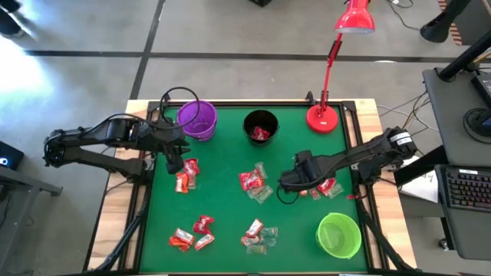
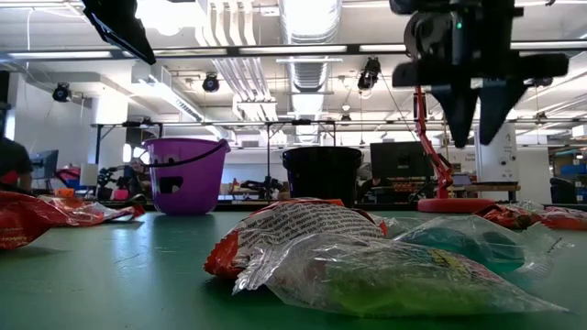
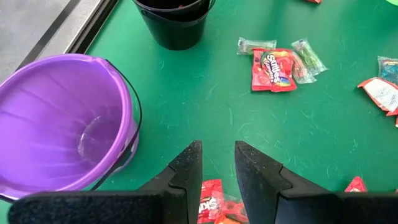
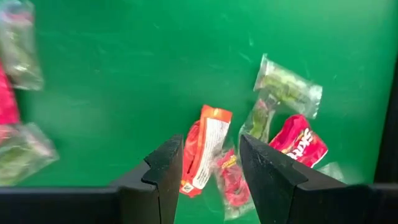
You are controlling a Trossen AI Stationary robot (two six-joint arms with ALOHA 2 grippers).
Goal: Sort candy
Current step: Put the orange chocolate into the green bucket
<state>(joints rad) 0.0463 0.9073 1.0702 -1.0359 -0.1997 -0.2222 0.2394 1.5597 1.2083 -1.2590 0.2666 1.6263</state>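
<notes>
Candy lies in several small piles on the green mat (image 1: 230, 199). My left gripper (image 3: 217, 167) stands open, nothing between its fingers, above the pile of red candy (image 1: 186, 175) near the purple cup (image 1: 197, 119). My right gripper (image 4: 210, 167) is open, points down and hangs clear of the mat (image 2: 477, 115) over the right pile (image 1: 324, 187). Below it lie an orange-red candy (image 4: 204, 149), a red one (image 4: 300, 142) and a clear green one (image 4: 289, 88). The black cup (image 1: 261, 126) holds red candy. The green cup (image 1: 338, 234) stands at the near right.
A red desk lamp (image 1: 325, 115) stands at the mat's far right corner. More candy piles lie mid-mat (image 1: 255, 184), near left (image 1: 192, 234) and near centre (image 1: 258, 236). A dark frame edges the mat. Bare mat lies between the piles.
</notes>
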